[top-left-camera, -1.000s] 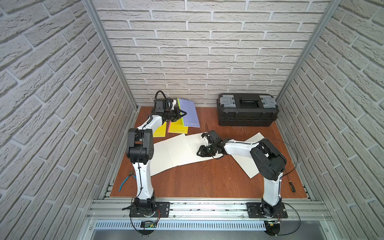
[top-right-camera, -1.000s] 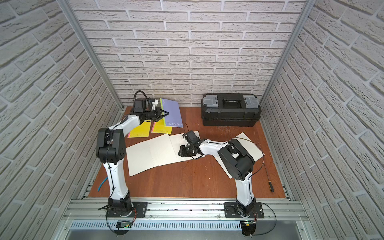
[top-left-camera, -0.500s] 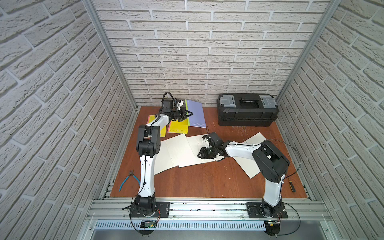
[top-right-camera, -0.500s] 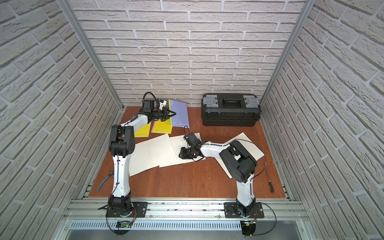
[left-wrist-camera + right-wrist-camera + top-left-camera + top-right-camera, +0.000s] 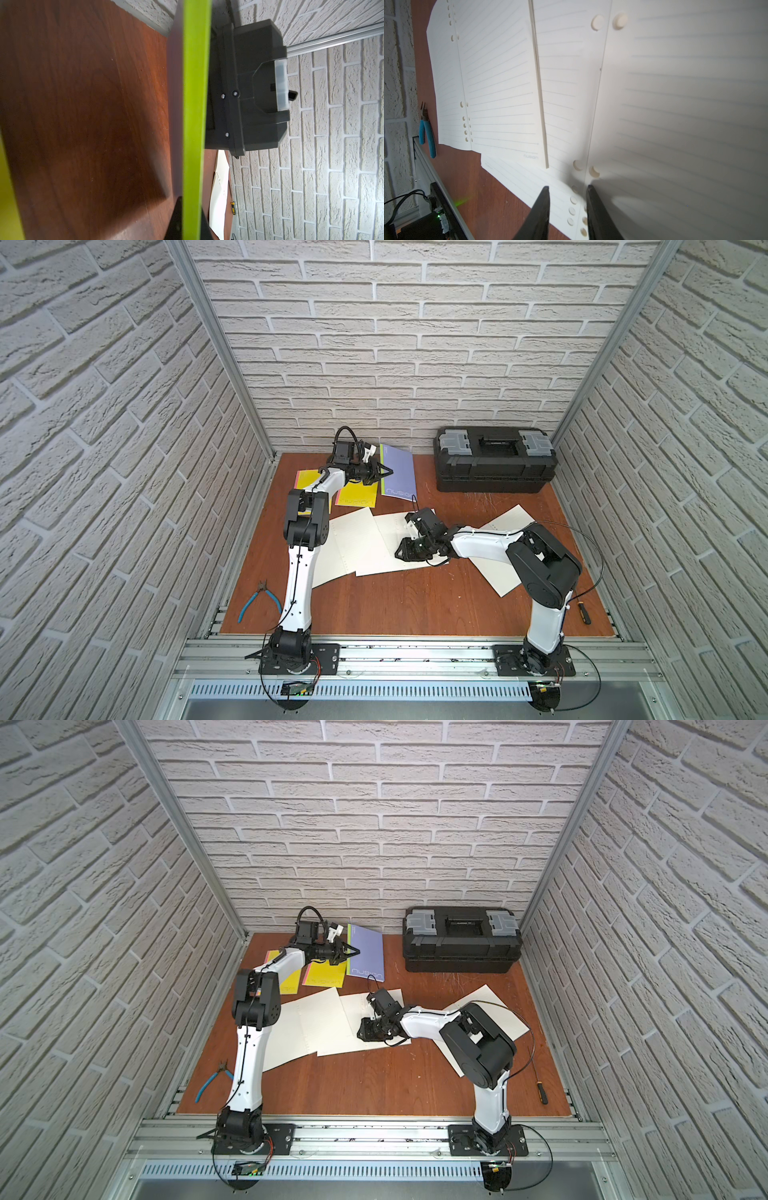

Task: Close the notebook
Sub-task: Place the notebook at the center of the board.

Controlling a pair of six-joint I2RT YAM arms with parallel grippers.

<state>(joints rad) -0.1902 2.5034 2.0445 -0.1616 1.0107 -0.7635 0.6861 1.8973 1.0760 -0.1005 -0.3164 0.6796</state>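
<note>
Along the left edge of the table (image 5: pixel 415 605) lie blue pliers (image 5: pixel 248 609), well apart from everything else. Further back sit two yellow notebooks (image 5: pixel 358 494), partly under the left arm. Just beside them is the purple notebook (image 5: pixel 402 472), above the back of the table between the yellow ones and the toolbox, purple cover facing up.

The left gripper (image 5: pixel 388 472) reaches in from the side with its fingers (image 5: pixel 176 220) clamped on the purple notebook's edge. In the left wrist view that edge shows as a green strip (image 5: pixel 194 124), with shadowed table beyond it. I judge the whole notebook is held well clear of the table.

At the centre of the table, two open notebooks (image 5: pixel 361 539) overlap, lined pages up. The right gripper (image 5: pixel 568 207) sets its tips on one of them beside the punched holes. Its fingers are a little apart and grip nothing I can make out; probably it pins the pages.

Further right stand the black toolbox (image 5: pixel 494 464), another open notebook (image 5: pixel 509 518) partly under the right arm, and a screwdriver (image 5: pixel 584 614) near the table's edge. Nothing lies in the purple notebook's path; the toolbox is near but apart.
</note>
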